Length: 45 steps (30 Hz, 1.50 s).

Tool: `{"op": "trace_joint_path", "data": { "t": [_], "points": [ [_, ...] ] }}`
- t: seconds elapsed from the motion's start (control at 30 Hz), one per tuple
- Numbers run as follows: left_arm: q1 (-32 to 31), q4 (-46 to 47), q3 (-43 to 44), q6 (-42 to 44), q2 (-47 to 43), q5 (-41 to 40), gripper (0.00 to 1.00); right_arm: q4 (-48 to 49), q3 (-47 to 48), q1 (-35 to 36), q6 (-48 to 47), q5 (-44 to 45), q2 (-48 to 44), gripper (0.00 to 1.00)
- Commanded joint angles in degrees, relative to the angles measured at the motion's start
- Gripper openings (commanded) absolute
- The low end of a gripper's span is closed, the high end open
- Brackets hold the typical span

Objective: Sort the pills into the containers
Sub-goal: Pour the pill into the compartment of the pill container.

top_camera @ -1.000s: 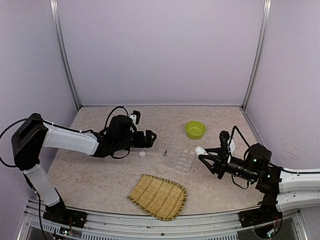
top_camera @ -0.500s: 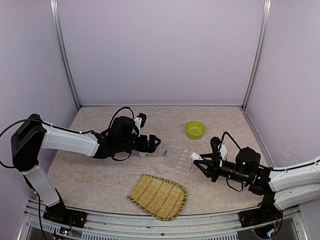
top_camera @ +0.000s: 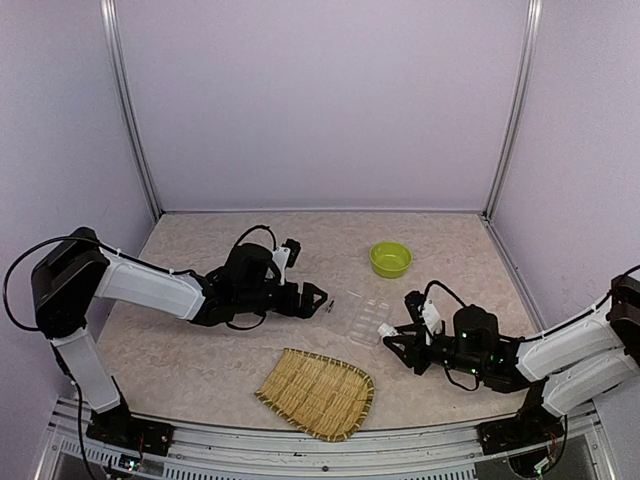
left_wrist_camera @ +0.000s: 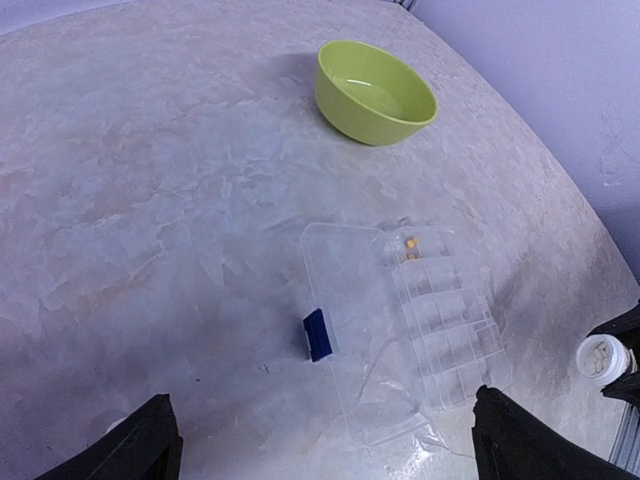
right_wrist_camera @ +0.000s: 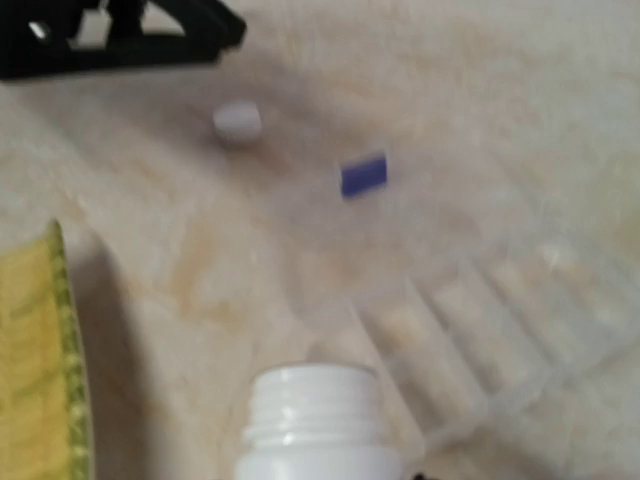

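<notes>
The containers are one clear organiser box [top_camera: 362,315] lying open, its lid [left_wrist_camera: 350,330] spread beside the compartments [left_wrist_camera: 445,310], with a blue latch [left_wrist_camera: 318,334] on the lid's edge. Two orange pills [left_wrist_camera: 411,243] lie in a far compartment. My left gripper [top_camera: 322,297] hovers open just left of the box, holding nothing. My right gripper [top_camera: 398,338] is shut on an uncapped white pill bottle [right_wrist_camera: 320,425], tilted with its mouth toward the box's near right corner [right_wrist_camera: 500,330]. That bottle [left_wrist_camera: 603,358] also shows at the right edge of the left wrist view.
A lime-green bowl [top_camera: 390,259] stands behind the box. A woven bamboo tray [top_camera: 318,392] lies at the front, close to the right arm's left side. The bottle's white cap [right_wrist_camera: 237,120] rests on the table under the left gripper.
The right arm has swung left and down, bringing the bottle up to the box. The left gripper has crept right toward the box's left edge, still open.
</notes>
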Motion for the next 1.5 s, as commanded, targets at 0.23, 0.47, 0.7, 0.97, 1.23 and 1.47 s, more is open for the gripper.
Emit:
{"op": "trace_joint_path", "data": {
  "t": [0.23, 0.47, 0.7, 0.97, 1.23, 1.47],
  "points": [
    [-0.56, 3.06, -0.83, 0.09, 1.18, 2.40, 0.99, -1.62, 4.26, -1.00, 0.40, 0.62, 6.30, 0.10],
    [-0.53, 2.94, -1.02, 0.29, 0.51, 2.13, 0.99, -3.96, 5.80, -2.07, 0.33, -0.38, 8.03, 0.09],
    [-0.61, 2.94, -1.06, 0.62, 0.41, 2.53, 0.99, -7.64, 7.92, -2.22, 0.38, -0.93, 9.91, 0.09],
    [-0.70, 3.11, -1.11, 0.68, 0.63, 2.84, 0.99, -10.00, 9.77, -2.36, 0.92, -0.96, 11.98, 0.09],
    [-0.70, 3.11, -1.00, 0.72, 0.99, 2.89, 0.99, -11.11, 10.00, -2.45, 1.09, -1.15, 11.98, 0.09],
    [-0.70, 3.11, -0.80, 0.62, 1.40, 3.14, 0.99, -13.28, 10.28, -2.52, 1.49, -1.32, 11.16, 0.08]
  ]
}}
